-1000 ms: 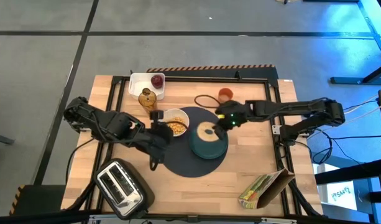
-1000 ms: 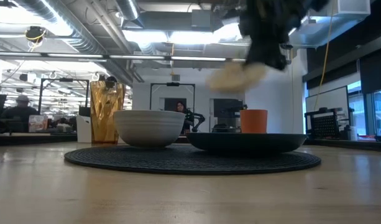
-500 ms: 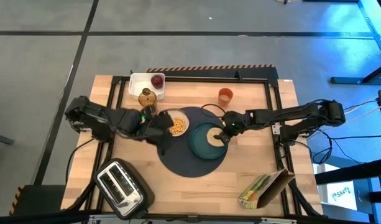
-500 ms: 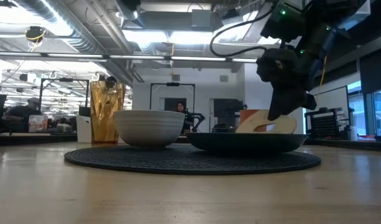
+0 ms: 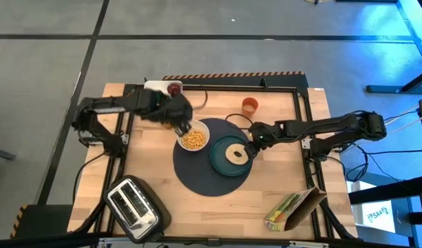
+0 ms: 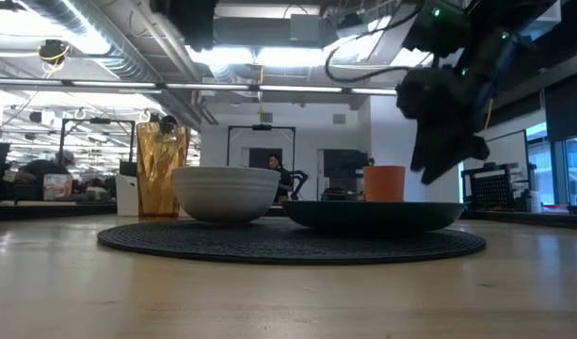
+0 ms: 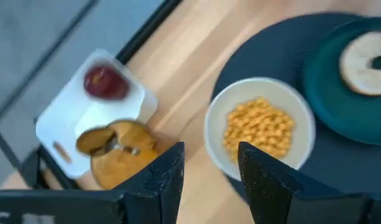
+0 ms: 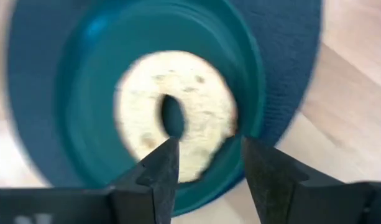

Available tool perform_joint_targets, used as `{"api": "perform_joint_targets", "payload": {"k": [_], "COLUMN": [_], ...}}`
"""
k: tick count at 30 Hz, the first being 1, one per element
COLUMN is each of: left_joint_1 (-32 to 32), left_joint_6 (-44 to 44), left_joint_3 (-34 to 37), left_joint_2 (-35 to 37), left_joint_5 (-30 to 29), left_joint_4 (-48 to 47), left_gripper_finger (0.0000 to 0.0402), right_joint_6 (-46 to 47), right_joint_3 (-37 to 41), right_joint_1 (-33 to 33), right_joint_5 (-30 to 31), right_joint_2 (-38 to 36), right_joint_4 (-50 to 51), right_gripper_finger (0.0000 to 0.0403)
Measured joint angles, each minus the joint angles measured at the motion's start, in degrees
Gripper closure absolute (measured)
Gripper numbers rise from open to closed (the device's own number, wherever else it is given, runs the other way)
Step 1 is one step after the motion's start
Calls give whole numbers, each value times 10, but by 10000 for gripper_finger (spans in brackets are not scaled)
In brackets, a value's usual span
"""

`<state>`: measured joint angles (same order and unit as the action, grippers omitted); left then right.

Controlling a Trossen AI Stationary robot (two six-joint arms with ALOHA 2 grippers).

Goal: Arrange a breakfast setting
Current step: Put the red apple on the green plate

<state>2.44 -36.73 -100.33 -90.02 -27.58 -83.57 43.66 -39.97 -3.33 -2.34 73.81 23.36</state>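
The bagel [image 5: 234,154] lies flat on the teal plate [image 5: 220,162]; the right gripper [image 5: 251,142], released and empty, hovers at the plate's rim. The left gripper [image 5: 184,127], parted and empty, hangs over the white bowl [image 5: 202,131].

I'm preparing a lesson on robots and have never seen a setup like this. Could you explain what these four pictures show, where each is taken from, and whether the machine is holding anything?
This is a two-armed robot at a wooden table, laying out breakfast. One picture looks straight down, one looks level across the tabletop, and two come from cameras on the wrists.

A round dark-grey mat carries a white bowl of yellow cereal and a teal plate with a bagel lying on it. Behind them stand a small orange cup, an amber jar and a white tray holding a red fruit. A silver toaster and a cereal bag sit at the near edge.

The right hand hangs over the plate's rim with fingers apart, holding nothing. The left hand hovers by the bowl, also empty.
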Motion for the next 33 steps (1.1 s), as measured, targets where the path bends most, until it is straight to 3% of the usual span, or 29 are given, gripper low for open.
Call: {"api": "perform_joint_targets", "payload": {"k": [3,8,13,21,24,27,33], "left_joint_1": [61,146,234,367,406,433,467], "left_joint_6": [4,36,69,98,106,119,153], "left_joint_3": [0,0,0,-1,0,0,0], "left_joint_2": [2,2,2,-46,-89,-132,-176], "left_joint_5": [37,44,86,126,176,222,224], "left_joint_4": [0,10,69,138,147,150,147], "left_gripper_finger": [257,257,257,275,282,284,285], "right_joint_6": [0,-10,-19,-17,3,26,42], "right_joint_3": [0,0,0,0,0,0,0], "right_joint_1": [0,0,-1,-1,-2,-14,-33], "right_joint_5": [-19,-33,-29,-2,27,32,29], "right_joint_2": [-38,-112,-169,-175,-173,-173,-174], "right_joint_4": [-7,-26,-44,-105,-110,-117,-115], "right_gripper_finger": [236,235,235,235,235,235,235]}}
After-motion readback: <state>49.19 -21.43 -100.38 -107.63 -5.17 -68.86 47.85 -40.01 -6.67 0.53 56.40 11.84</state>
